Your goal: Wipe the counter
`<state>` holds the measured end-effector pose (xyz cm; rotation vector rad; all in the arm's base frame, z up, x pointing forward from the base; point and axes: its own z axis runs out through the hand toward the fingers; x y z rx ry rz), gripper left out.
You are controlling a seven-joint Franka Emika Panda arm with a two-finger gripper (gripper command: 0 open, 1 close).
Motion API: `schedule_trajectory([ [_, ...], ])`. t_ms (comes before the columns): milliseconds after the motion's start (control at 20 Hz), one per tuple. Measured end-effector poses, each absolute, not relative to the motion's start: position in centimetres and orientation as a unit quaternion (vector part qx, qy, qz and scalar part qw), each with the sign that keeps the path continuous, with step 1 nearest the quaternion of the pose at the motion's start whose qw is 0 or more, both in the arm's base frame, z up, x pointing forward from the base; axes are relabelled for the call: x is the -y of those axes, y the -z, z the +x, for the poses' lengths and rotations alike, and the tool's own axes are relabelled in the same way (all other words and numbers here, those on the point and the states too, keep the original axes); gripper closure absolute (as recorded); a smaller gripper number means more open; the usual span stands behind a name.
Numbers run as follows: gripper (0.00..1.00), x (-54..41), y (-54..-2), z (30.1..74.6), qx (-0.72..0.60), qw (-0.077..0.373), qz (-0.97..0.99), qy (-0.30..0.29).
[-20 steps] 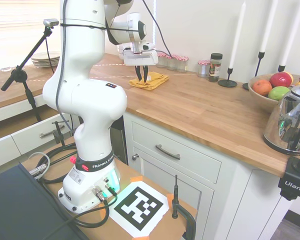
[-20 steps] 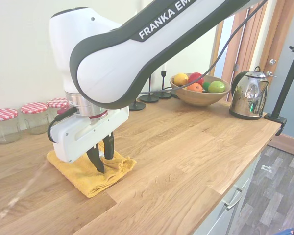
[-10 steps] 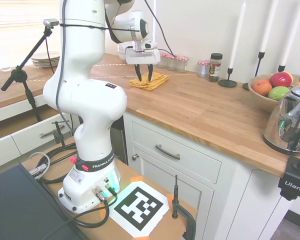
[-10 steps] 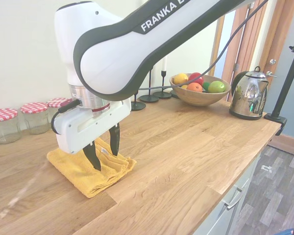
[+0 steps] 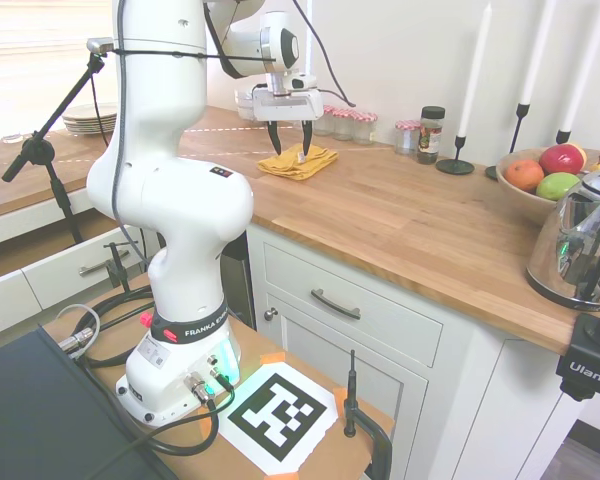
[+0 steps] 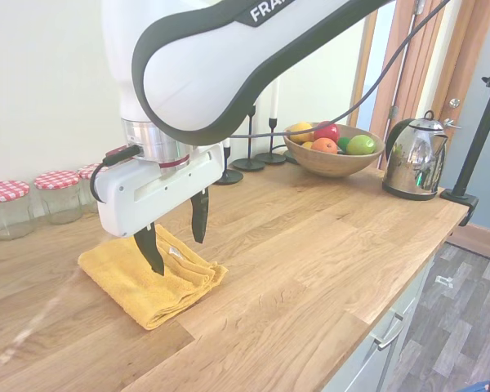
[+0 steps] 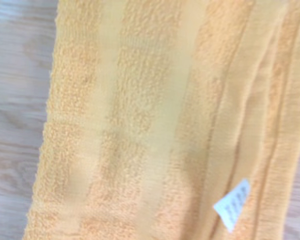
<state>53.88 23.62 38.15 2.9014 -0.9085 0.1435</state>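
1. We see jars with red-checked lids [image 6: 33, 200] at the far left, against the wall.
2. A folded yellow towel [image 6: 151, 282] lies on the table [image 6: 310, 261], its white label [image 7: 232, 204] showing in the wrist view.
3. Our gripper [image 6: 175, 233] hangs just above the towel, fingers spread wide, holding nothing.
4. Further right stand a fruit bowl [image 6: 331, 151] and a kettle [image 6: 412, 155].
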Motion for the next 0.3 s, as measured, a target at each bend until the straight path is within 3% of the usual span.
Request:
schedule_trajectory([
  [300, 0.0, -22.91, -38.6, 53.53, 0.301, 0.041, 0.952, -0.043],
])
